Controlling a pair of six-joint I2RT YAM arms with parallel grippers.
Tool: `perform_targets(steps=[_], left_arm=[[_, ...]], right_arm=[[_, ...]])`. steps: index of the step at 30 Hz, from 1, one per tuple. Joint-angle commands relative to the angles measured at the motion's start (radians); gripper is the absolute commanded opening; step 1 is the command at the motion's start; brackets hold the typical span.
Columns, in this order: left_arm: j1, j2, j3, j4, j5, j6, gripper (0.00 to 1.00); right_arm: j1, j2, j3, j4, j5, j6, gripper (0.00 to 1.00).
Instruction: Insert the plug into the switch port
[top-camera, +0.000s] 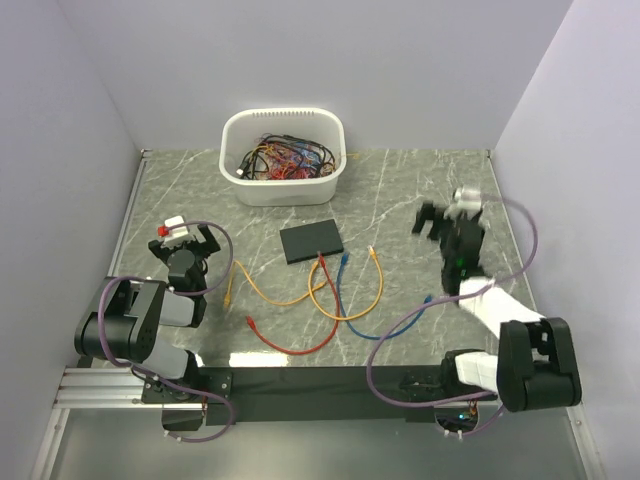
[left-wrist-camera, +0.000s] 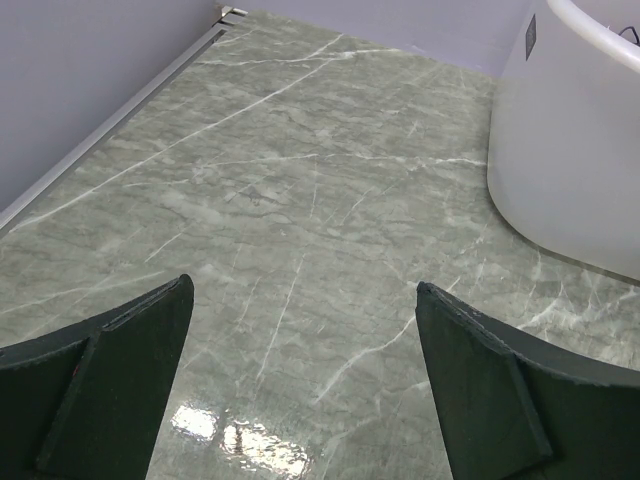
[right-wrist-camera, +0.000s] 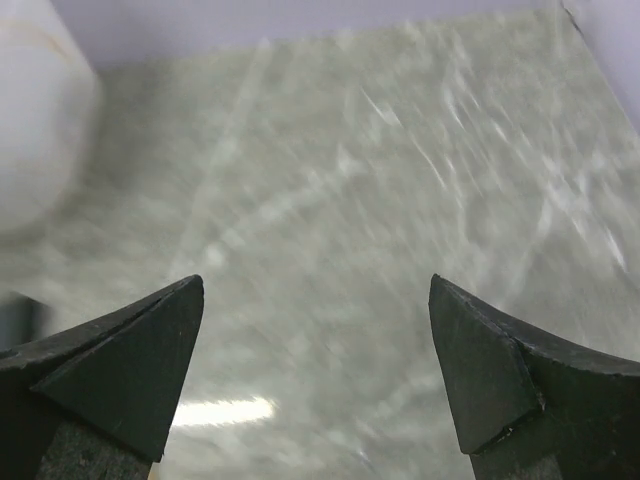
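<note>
Matte-black, the switch (top-camera: 311, 241) lies flat on the marble desk (top-camera: 400, 190), its ports too small to make out. A red cable (top-camera: 290, 349) ends in a plug (top-camera: 320, 260) just beside the switch's near edge. Left of the switch the left gripper (left-wrist-camera: 302, 290) is spread, empty; right of it, the right gripper (right-wrist-camera: 315, 285) likewise.

Your left arm (top-camera: 130, 325): black housings. Your right arm (top-camera: 497, 312): black with white links. Purple cables (top-camera: 537, 243) trail both; fingers (left-wrist-camera: 110, 390) dark wedges.
</note>
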Motion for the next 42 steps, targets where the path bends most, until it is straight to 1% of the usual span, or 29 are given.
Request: perform_targets(steps=[1,3,4,5,6,7,8,9,10,11,12,14,15,16,18,20,22,23,24,26,27,29,30,33,36,38,40,41,42], left_arm=[[0.005,-0.016,0.018,0.046,0.01,-0.006,0.99],[0.005,-0.016,0.018,0.047,0.012,-0.006,0.99],[0.005,-0.016,0.018,0.049,0.012,-0.005,0.99],[0.005,-0.015,0.018,0.046,0.01,-0.005,0.99],[0.005,-0.016,0.018,0.047,0.012,-0.005,0.99],[0.005,-0.016,0.018,0.047,0.012,-0.008,0.99],[0.005,-0.015,0.018,0.046,0.012,-0.005,0.99],[0.005,-0.016,0.018,0.047,0.01,-0.006,0.99],[0.005,-0.016,0.018,0.047,0.012,-0.005,0.99],[0.005,-0.015,0.02,0.047,0.012,-0.005,0.99],[0.005,-0.016,0.019,0.046,0.012,-0.005,0.99],[0.005,-0.015,0.018,0.046,0.01,-0.005,0.99],[0.005,-0.015,0.018,0.047,0.013,-0.008,0.99],[0.005,-0.016,0.018,0.047,0.012,-0.005,0.99],[0.005,-0.016,0.018,0.046,0.012,-0.006,0.99],[0.005,-0.016,0.018,0.047,0.01,-0.006,0.99],[0.005,-0.015,0.018,0.046,0.012,-0.006,0.99],[0.005,-0.016,0.02,0.046,0.012,-0.006,0.99],[0.005,-0.016,0.019,0.047,0.012,-0.005,0.99],[0.005,-0.016,0.019,0.047,0.012,-0.006,0.99],[0.005,-0.016,0.018,0.047,0.012,-0.006,0.99],[0.005,-0.015,0.018,0.047,0.013,-0.008,0.99],[0.005,-0.015,0.018,0.046,0.013,-0.006,0.99],[0.005,-0.015,0.018,0.046,0.015,-0.008,0.99],[0.005,-0.013,0.02,0.044,0.013,-0.006,0.99],[0.015,-0.012,0.028,0.031,0.027,-0.013,0.99],[0.026,-0.024,0.026,0.021,0.035,-0.026,0.99],[0.022,-0.03,0.028,0.034,0.01,-0.022,0.99],[0.02,-0.072,0.031,-0.015,0.031,-0.013,0.99]], right_arm=[[0.006,-0.109,0.333,-0.49,-0.083,0.118,1.0],[0.009,-0.141,0.434,-0.613,-0.212,0.134,1.0],[0.007,-0.177,0.448,-0.635,-0.332,0.134,1.0],[0.007,-0.198,0.444,-0.629,-0.352,0.189,1.0],[0.001,-0.216,0.416,-0.62,-0.311,0.288,1.0],[-0.004,-0.239,0.398,-0.653,-0.255,0.489,1.0],[-0.014,-0.239,0.364,-0.631,-0.315,0.543,1.0],[-0.037,-0.232,0.299,-0.544,-0.412,0.565,1.0],[-0.037,-0.198,0.296,-0.554,-0.471,0.594,0.98],[-0.028,-0.18,0.304,-0.583,-0.502,0.594,0.95],[0.026,-0.163,0.324,-0.653,-0.481,0.594,0.93],[0.123,-0.12,0.368,-0.748,-0.386,0.518,0.91],[0.181,-0.104,0.431,-0.859,-0.236,0.486,0.9],[0.299,-0.077,0.456,-0.903,-0.163,0.437,0.9],[0.383,-0.052,0.491,-0.967,-0.034,0.419,0.86],[0.479,-0.031,0.497,-0.992,0.031,0.427,0.86],[0.544,-0.011,0.491,-1.005,0.109,0.432,0.86],[0.593,0.0,0.49,-1.006,0.131,0.43,0.87],[0.613,0.012,0.49,-1.006,0.149,0.432,0.87],[0.657,0.074,0.503,-1.005,0.15,0.427,0.87],[0.668,0.1,0.535,-1.018,0.151,0.426,0.84],[0.69,0.159,0.557,-1.008,0.11,0.403,0.71],[0.7,0.176,0.583,-1.005,0.093,0.393,0.6],[0.703,0.239,0.631,-1.009,0.048,0.375,0.49],[0.704,0.27,0.658,-1.006,0.025,0.36,0.49],[0.714,0.266,0.66,-0.999,0.018,0.337,0.51],[0.728,0.24,0.654,-0.982,0.016,0.314,0.56],[0.728,0.229,0.649,-0.969,-0.004,0.301,0.58],[0.73,0.217,0.635,-0.947,-0.027,0.288,0.6]])
